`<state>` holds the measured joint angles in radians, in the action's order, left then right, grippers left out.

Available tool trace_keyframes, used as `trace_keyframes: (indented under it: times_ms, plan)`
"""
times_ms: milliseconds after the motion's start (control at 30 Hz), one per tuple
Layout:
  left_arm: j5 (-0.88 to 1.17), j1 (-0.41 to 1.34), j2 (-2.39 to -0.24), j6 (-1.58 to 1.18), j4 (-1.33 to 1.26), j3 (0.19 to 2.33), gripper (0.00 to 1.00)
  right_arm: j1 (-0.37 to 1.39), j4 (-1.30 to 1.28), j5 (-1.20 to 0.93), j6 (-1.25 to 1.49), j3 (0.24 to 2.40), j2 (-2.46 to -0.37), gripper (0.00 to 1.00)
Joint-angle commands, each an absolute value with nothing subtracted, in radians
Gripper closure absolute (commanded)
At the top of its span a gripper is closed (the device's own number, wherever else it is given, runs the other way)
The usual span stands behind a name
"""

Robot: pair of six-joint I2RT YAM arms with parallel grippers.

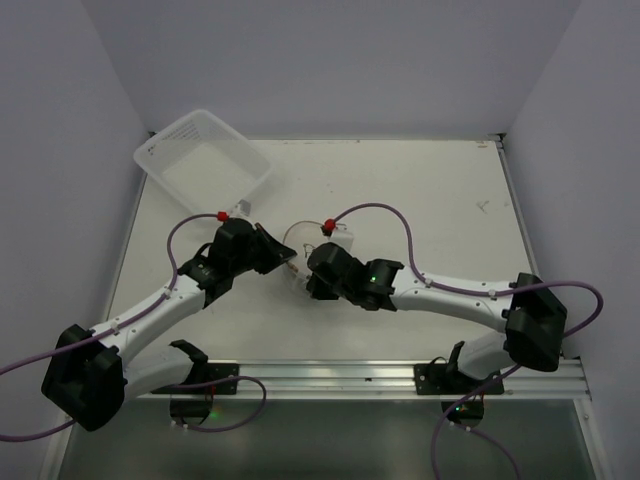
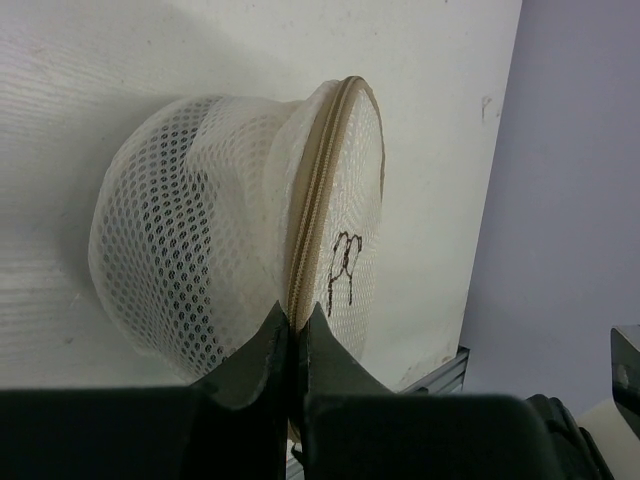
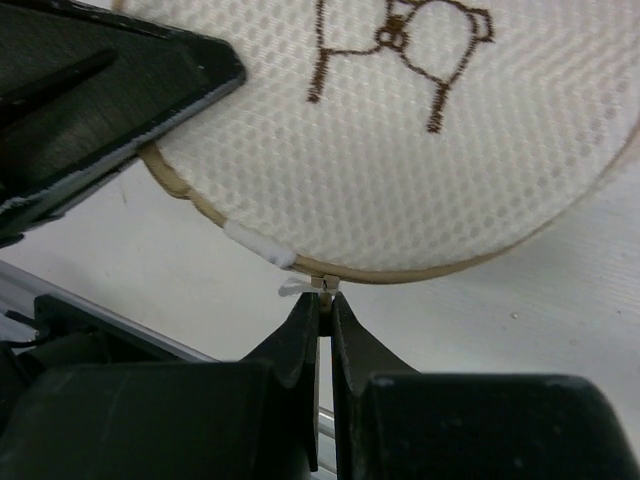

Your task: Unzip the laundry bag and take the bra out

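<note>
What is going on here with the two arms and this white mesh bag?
Two robot arms are working on the laundry bag, which lies on its side. The left arm's fingers pinch its rim at the zip to hold it. The right arm's fingers are shut on the small zip pull. The zip looks closed, so the bag is not yet opened.

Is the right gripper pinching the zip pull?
Yes, the right gripper is shut on the small zip pull at the laundry bag's rim.

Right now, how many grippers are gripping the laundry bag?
2. Left gripper pinches the rim of the laundry bag; right gripper is shut on its zip pull. None hidden.
</note>
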<state>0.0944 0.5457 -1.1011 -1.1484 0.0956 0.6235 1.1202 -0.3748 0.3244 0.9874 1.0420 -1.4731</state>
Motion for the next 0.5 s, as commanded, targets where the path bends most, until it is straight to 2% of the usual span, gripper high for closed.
trace_keyframes:
  times_ms: [0,167,300,467]
  plan:
    - [0.058,0.545,-1.077,-1.095,0.106,0.647,1.00,1.101,-0.393,0.396,0.965,0.985,-1.398,1.00]
    - [0.100,0.503,-1.081,-1.029,0.124,0.641,1.00,1.043,-0.390,0.368,0.891,0.865,-1.283,1.00]
    - [0.141,0.468,-1.104,-0.945,0.138,0.663,1.00,0.921,-0.388,0.344,0.819,0.731,-1.169,1.00]
    - [0.243,0.446,-1.175,-0.821,0.115,0.716,1.00,0.805,-0.387,0.308,0.683,0.669,-1.059,1.00]
